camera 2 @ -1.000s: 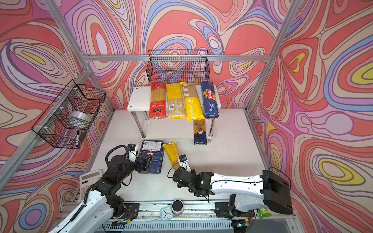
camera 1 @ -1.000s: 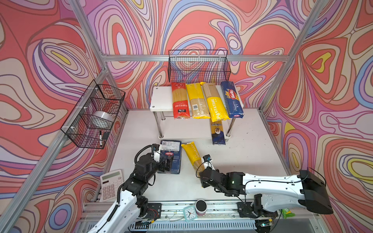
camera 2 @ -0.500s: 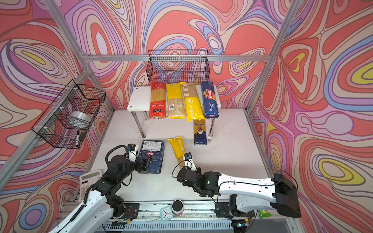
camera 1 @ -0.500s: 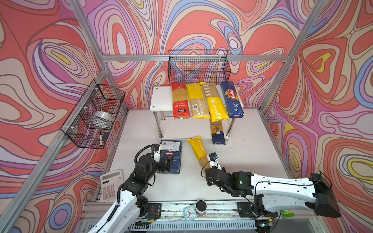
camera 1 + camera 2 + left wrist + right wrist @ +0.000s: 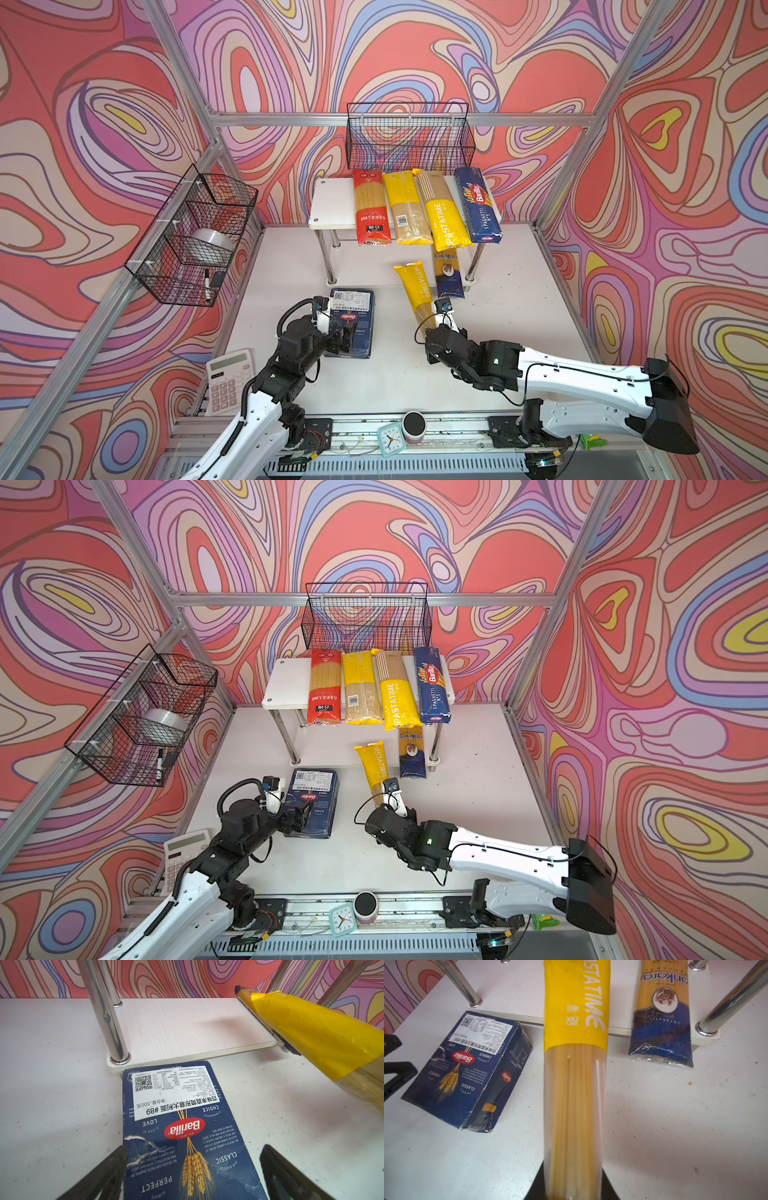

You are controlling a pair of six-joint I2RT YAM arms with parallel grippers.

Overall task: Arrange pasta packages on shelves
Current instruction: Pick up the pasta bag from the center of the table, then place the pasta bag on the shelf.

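Observation:
My right gripper (image 5: 430, 328) is shut on the clear end of a yellow PASTATIME bag (image 5: 415, 286), held off the table. The bag's yellow end reaches over the front edge of the rack's lower shelf (image 5: 187, 1026), beside a dark blue bag (image 5: 448, 272) lying there. On the shelves' top board (image 5: 332, 203) lie a red bag (image 5: 371, 208), two yellow bags (image 5: 405, 208) and a slim Barilla box (image 5: 478, 205). My left gripper (image 5: 193, 1149) stands open above the near end of the wide Barilla box (image 5: 176, 1126), flat on the table.
A black wire basket (image 5: 409, 137) hangs behind the rack. Another basket (image 5: 195, 232) on the left wall holds a tape roll and a marker. A calculator (image 5: 228, 382), a clock (image 5: 390, 440), a cup (image 5: 414, 424) and a green packet (image 5: 590, 440) sit along the front edge.
My right gripper has carried the yellow bag away from the front edge toward the rack, and its far end now reaches the lower shelf. The left arm and the box have not moved.

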